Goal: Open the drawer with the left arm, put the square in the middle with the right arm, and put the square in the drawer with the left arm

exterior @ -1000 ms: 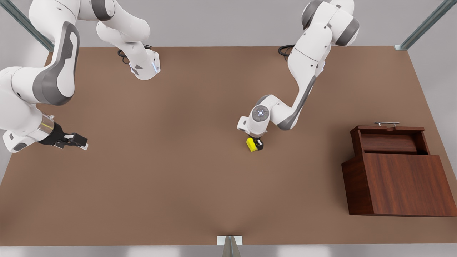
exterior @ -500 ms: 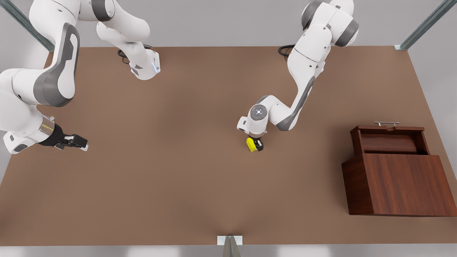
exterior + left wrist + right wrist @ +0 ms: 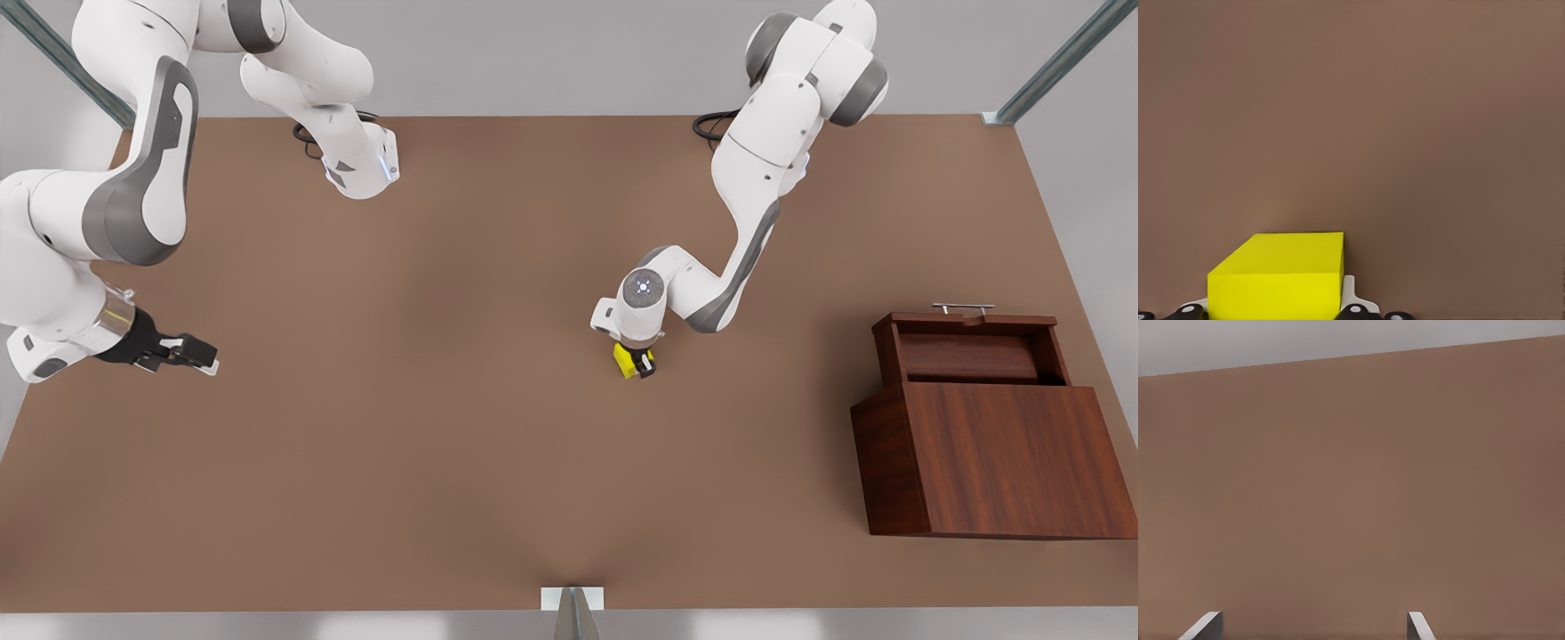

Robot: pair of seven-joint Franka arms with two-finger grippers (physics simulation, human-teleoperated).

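The square [image 3: 628, 359] is a small yellow cube near the middle [image 3: 498, 373] of the brown tabletop. My left gripper [image 3: 637, 363] points down over it, shut on it. In the left wrist view the square [image 3: 1281, 277] sits between the two fingers [image 3: 1350, 297], which press on its sides. The drawer [image 3: 969, 356] stands pulled out of the dark wooden cabinet [image 3: 996, 462] at the front view's right, its inside bare and its silver handle [image 3: 963, 308] on the far side. My right gripper [image 3: 200, 356] waits open at the front view's far left, its fingertips [image 3: 1205, 625] wide apart over bare table.
The two arm bases [image 3: 360, 169] stand along the table's far edge. A small metal bracket [image 3: 572, 600] sits at the near edge. Bare tabletop lies between the square and the cabinet.
The left arm's wrist has shifted slightly and settled lower over the square, covering more of it. The right arm has stayed where it was.
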